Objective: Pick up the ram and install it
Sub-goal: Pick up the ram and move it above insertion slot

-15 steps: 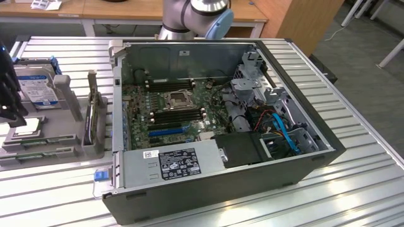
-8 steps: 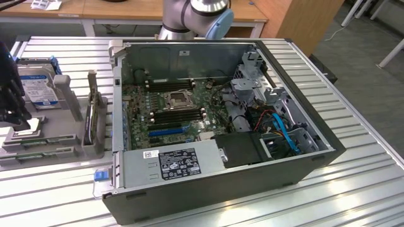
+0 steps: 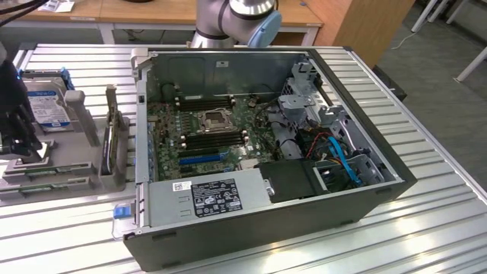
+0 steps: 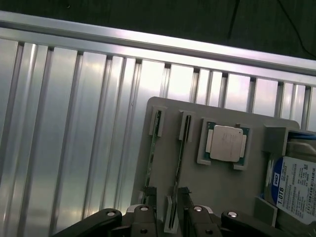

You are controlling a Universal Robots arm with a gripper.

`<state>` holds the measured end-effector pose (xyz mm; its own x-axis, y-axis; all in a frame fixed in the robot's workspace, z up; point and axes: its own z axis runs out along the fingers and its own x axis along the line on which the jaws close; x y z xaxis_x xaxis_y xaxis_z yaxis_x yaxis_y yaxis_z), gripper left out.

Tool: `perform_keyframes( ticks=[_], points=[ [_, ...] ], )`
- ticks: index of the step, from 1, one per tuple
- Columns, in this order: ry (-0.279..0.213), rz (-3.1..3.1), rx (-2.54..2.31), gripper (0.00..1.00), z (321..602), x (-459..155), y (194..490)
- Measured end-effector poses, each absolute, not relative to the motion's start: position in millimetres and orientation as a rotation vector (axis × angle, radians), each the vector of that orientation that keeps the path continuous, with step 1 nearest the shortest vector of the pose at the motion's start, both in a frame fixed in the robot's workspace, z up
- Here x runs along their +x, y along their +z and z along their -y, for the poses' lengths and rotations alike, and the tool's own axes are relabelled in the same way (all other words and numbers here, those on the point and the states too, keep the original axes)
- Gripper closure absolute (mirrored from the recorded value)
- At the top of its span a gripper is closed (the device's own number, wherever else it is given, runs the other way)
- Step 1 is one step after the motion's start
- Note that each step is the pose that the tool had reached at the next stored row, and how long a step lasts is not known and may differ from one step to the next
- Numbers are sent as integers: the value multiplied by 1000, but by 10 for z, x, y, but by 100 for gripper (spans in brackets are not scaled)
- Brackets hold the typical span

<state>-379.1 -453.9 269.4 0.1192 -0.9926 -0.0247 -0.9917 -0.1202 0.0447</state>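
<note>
Two thin green ram sticks stand on edge in slots of a grey holder tray [image 4: 232, 192]. One ram [image 4: 179, 160] runs in between my fingers, and the other ram [image 4: 153, 148] stands just beside it. My gripper [image 4: 168, 213] is open, with one finger [image 4: 149, 200] on each side of the nearer stick; whether the fingers touch it I cannot tell. In the exterior view my black gripper [image 3: 27, 149] hangs over the tray [image 3: 76, 142] at the far left, above a ram [image 3: 38, 169]. The black memory slots [image 3: 216, 138] lie in the open computer case [image 3: 266, 217].
On the tray also sit a processor chip [image 4: 226, 143] and a hard drive [image 4: 296, 187]. The tray and the case stand on a slatted aluminium table [image 3: 426, 228]. A blue expansion slot [image 3: 202, 157] and blue cables [image 3: 346, 165] are inside the case.
</note>
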Motion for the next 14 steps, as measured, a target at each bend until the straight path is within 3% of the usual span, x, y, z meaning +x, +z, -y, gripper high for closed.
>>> perform_keyframes(
  ticks=[14],
  points=[
    [-75,2072,2337,69,4533,-3743,2439]
  ],
)
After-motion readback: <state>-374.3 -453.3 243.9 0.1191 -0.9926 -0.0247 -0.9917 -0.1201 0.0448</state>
